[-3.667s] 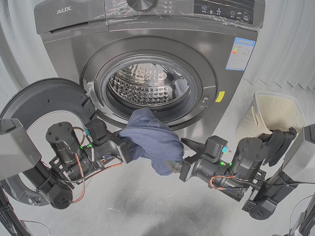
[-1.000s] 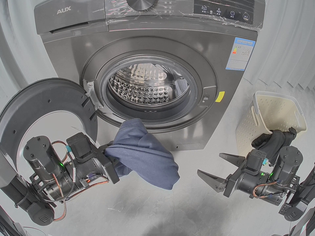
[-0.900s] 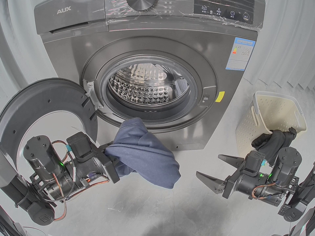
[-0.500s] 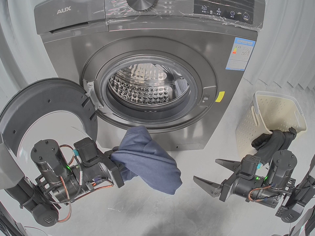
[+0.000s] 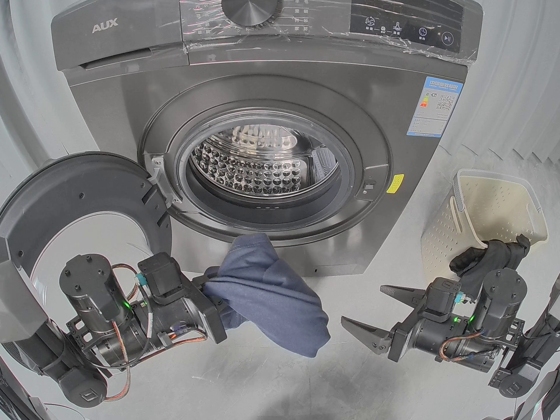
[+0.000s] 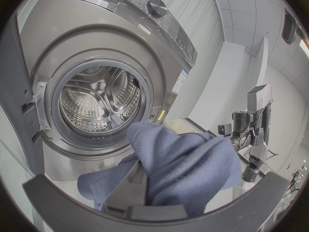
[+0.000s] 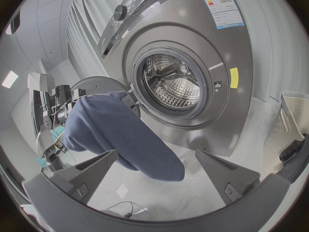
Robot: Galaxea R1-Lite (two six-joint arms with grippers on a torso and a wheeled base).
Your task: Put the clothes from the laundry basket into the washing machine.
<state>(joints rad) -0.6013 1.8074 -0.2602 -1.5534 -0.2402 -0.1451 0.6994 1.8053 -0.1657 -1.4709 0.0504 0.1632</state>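
Hanging from the left gripper (image 6: 138,181), whose fingers are clamped on a bunched fold of it, the dark blue garment (image 5: 274,298) droops above the grey floor (image 5: 291,380), just in front of and below the porthole of the grey front-loading washing machine (image 5: 116,106). None of the cloth lies inside the perforated steel drum (image 5: 256,170); its upper fold rises close to the lower rim of the opening. The round door (image 5: 76,193) is swung fully open on the robot's left, beside the left arm. The right gripper (image 5: 364,305) hangs low to the right of the garment, apart from it, its two fingers spread wide with nothing between them. Farther right, the cream perforated laundry basket (image 5: 496,199) stands on the floor beside the machine's right corner. A black garment (image 5: 487,258) is draped over the basket's near rim, just behind the right arm's wrist.
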